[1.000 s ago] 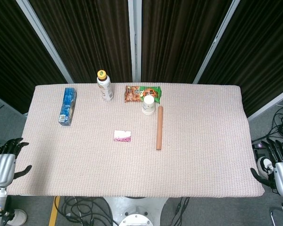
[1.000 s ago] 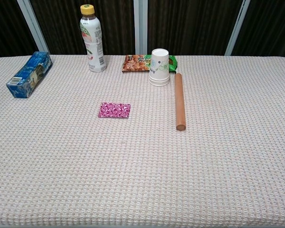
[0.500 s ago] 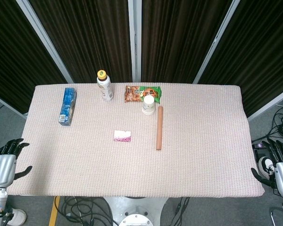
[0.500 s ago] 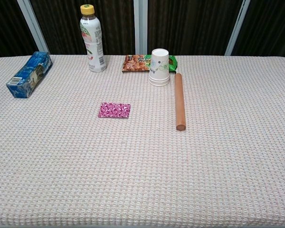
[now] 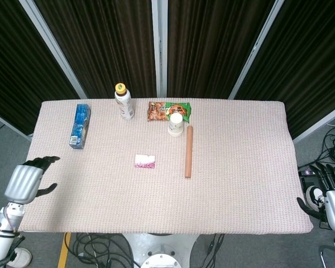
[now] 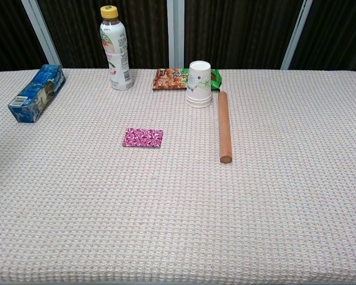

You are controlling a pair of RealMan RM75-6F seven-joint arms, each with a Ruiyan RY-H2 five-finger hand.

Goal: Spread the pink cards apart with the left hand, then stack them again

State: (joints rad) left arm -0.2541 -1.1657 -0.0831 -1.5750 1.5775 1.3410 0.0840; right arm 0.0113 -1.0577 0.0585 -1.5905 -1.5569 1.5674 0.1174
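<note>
We'd bring our left hand [image 5: 27, 181] (empty, fingers apart) flat onto the pink cards [image 6: 143, 137] — light pressure

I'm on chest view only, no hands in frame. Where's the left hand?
Observer: Head view has the left hand over the table's left edge, holding nothing, well short of the pink cards.
Operator: Fingers open?
Observer: Yes, its fingers are extended toward the table, apart from each other.
Operator: And the right hand?
Observer: The right hand sits off the table's right edge, fingers apart, holding nothing.
Operator: Anything between the left hand and the cards?
Observer: Only bare cloth from above; the blue box lies further back.
</note>
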